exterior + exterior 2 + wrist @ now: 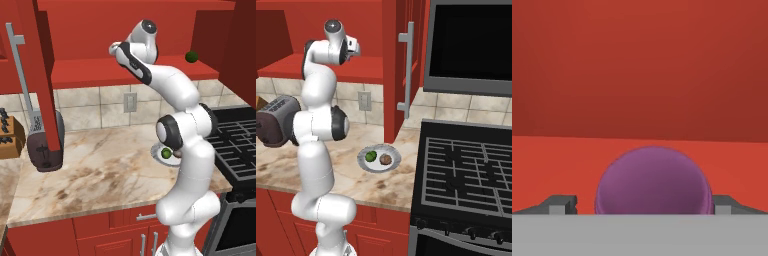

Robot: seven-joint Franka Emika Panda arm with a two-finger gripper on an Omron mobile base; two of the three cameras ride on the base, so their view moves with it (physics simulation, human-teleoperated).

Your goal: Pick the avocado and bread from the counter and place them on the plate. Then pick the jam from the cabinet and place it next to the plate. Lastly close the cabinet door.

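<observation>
The cabinet [135,70] stands open, its red door [42,75] swung out on the left over the table [100,170]. On the table's right end, near the stove [466,175], the plate [379,158] already carries the avocado [370,156] and the bread [386,159], so the step in hand is fetching the jam [653,181]. The jam sits on the cabinet shelf [562,165]. The arm reaches up into the cabinet, and in the hand view the fingers [559,205] stand wide apart, one on each side of the purple jar, holding nothing. To do this well, I would centre the jar between them, push in slightly, close gently, then lift straight before pulling out clear of the shelf edge.
</observation>
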